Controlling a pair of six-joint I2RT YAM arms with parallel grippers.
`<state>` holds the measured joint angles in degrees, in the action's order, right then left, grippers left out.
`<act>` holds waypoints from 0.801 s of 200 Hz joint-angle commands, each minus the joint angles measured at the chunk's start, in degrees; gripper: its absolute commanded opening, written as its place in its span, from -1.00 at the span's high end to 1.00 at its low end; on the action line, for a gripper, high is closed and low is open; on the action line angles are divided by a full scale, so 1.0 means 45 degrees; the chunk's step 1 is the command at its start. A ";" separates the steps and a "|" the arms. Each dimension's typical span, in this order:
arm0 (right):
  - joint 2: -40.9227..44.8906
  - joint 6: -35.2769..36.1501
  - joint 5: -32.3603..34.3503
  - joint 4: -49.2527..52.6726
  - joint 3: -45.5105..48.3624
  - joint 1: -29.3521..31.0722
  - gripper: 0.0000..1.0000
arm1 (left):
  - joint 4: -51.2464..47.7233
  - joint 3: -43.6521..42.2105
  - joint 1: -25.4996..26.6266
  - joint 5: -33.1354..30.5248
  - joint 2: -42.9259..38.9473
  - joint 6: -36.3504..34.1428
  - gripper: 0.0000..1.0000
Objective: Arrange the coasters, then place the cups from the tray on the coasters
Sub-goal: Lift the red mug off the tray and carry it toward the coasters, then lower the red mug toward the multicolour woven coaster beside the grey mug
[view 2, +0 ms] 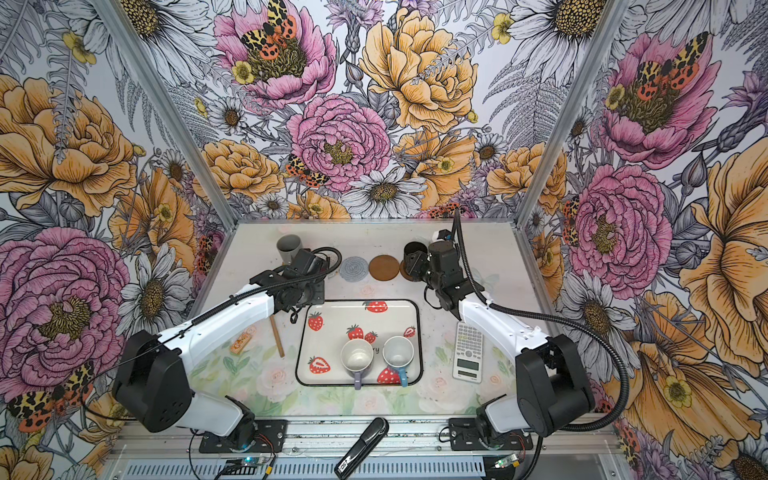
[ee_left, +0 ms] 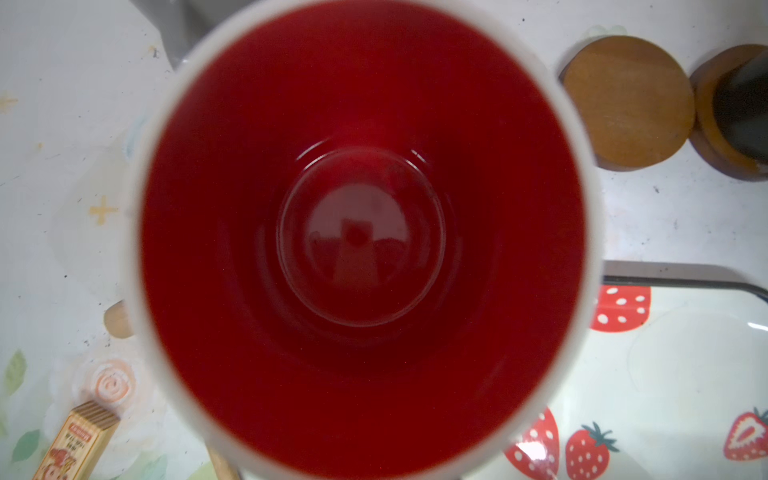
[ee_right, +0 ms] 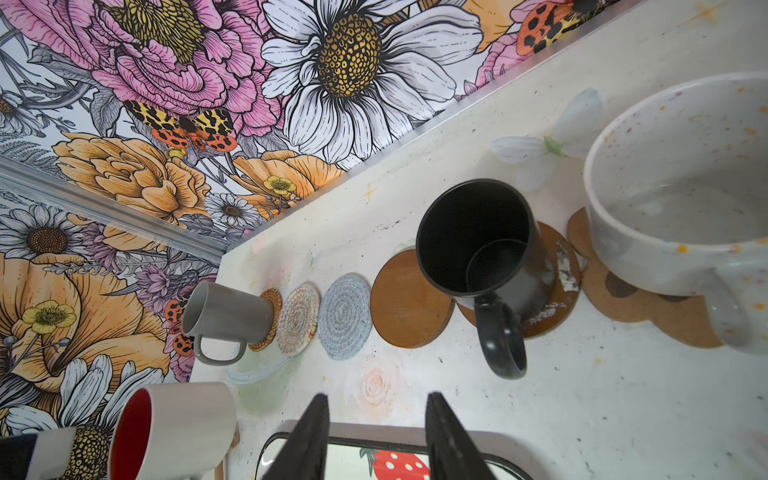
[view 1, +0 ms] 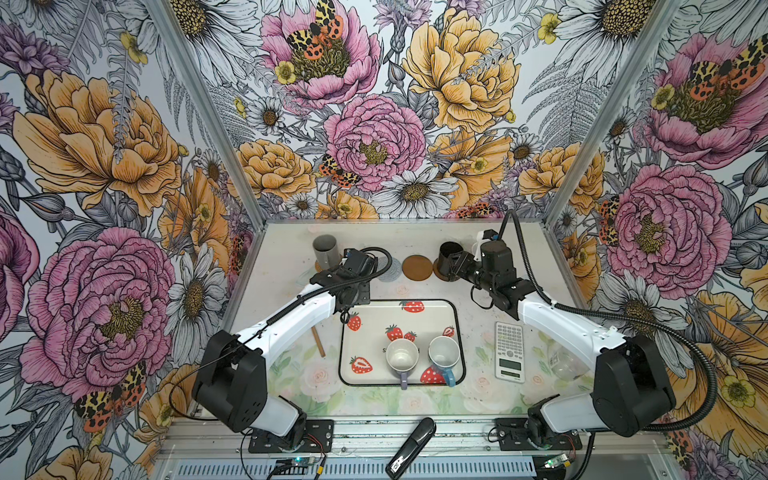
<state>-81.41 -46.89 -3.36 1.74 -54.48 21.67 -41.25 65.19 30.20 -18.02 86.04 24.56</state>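
Observation:
My left gripper (view 1: 356, 266) is shut on the white cup with the red inside (ee_left: 361, 232), which it holds near the back left; its fingers are hidden. My right gripper (ee_right: 378, 399) is open and empty over the tray's (view 1: 459, 332) far edge. Along the back lie the coasters. The grey cup (ee_right: 226, 320) stands on the rattan one (ee_right: 270, 316). The cream crochet (ee_right: 298, 318), grey-blue (ee_right: 345, 318) and brown disc (ee_right: 409, 299) are bare. The black cup (ee_right: 473, 237) and the speckled cup (ee_right: 681, 195) stand on brown coasters. The lavender cup (view 1: 402, 356) and blue cup (view 1: 444, 353) stand on the tray.
A white calculator (view 1: 510, 351) and a clear glass jar (view 1: 565, 361) lie right of the tray. A wooden stick (view 1: 318, 340) and a small labelled block (view 2: 242, 344) lie left of it. A black stapler-like object (view 1: 411, 453) rests on the front rail. Floral walls close three sides.

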 commanded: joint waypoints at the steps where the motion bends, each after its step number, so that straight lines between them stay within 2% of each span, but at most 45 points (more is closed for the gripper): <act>1: 0.0081 0.0262 -0.0029 0.0002 -0.0142 -0.0070 0.19 | 0.1740 0.0935 -0.0459 0.0307 0.0410 -0.0666 1.00; 59: -0.0336 0.0324 -0.0140 0.0021 -0.0289 -0.0076 0.19 | 0.3003 0.1573 -0.1346 0.1243 0.1731 -0.0691 1.00; 160: -0.0576 0.0459 -0.0135 0.0023 -0.0373 -0.0089 0.19 | 0.3172 0.3840 -0.1475 0.1056 0.4699 -0.0925 1.00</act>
<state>-83.29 -45.67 -3.77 2.33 -54.48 21.67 -31.42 79.00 24.08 -12.49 105.73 22.02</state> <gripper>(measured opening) 0.406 0.171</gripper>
